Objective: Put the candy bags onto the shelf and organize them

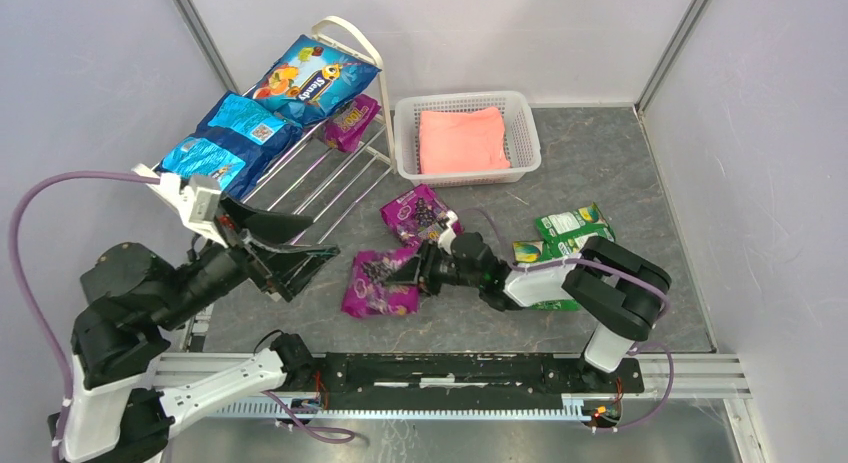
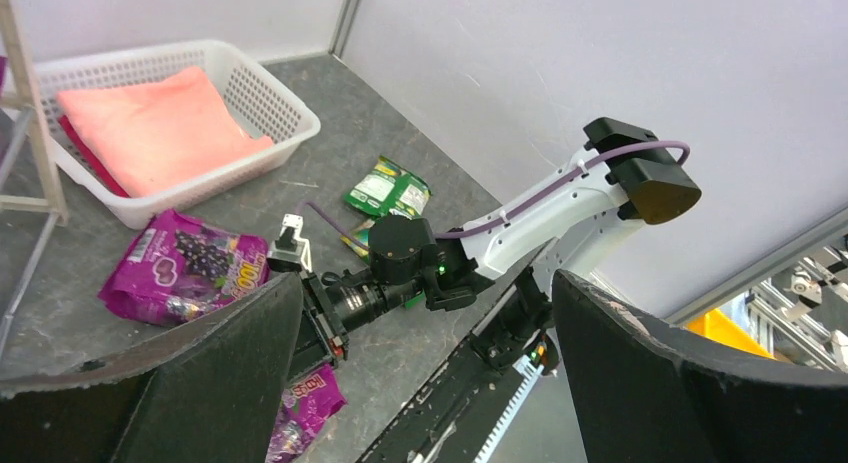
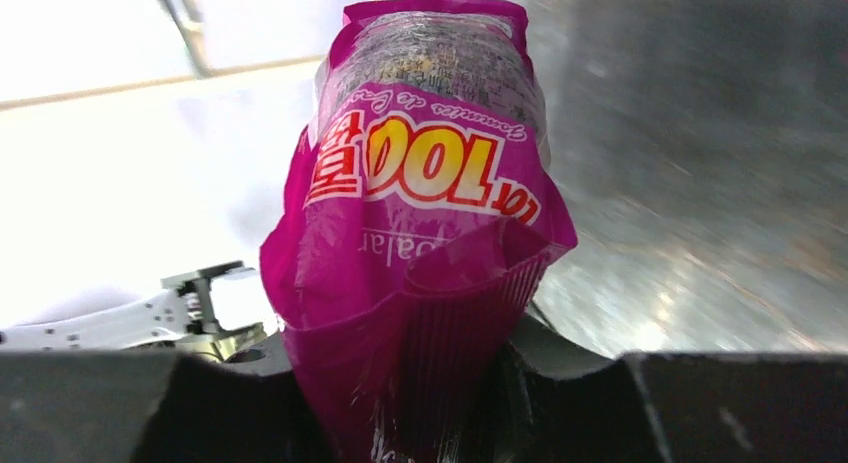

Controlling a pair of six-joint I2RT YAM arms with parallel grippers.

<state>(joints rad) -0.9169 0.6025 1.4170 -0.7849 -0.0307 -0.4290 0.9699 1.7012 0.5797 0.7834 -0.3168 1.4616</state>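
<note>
Your right gripper (image 3: 430, 408) is clamped on the crimped end of a purple grape bag (image 3: 420, 203). Only its wrist view shows that pinch; from above you just see the bag at the gripper's tip. Your left gripper (image 2: 425, 383) hangs wide apart and empty beside the shelf (image 1: 345, 28). The shelf carries two large blue bags (image 1: 235, 128) and a second purple bag (image 1: 350, 121) lower down. A third purple bag (image 1: 420, 213) lies on the table (image 1: 620, 163), and your right arm partly hides the green-and-white bags (image 1: 565, 231). A basket (image 1: 465, 101) holds a pink cloth (image 1: 463, 140).
</note>
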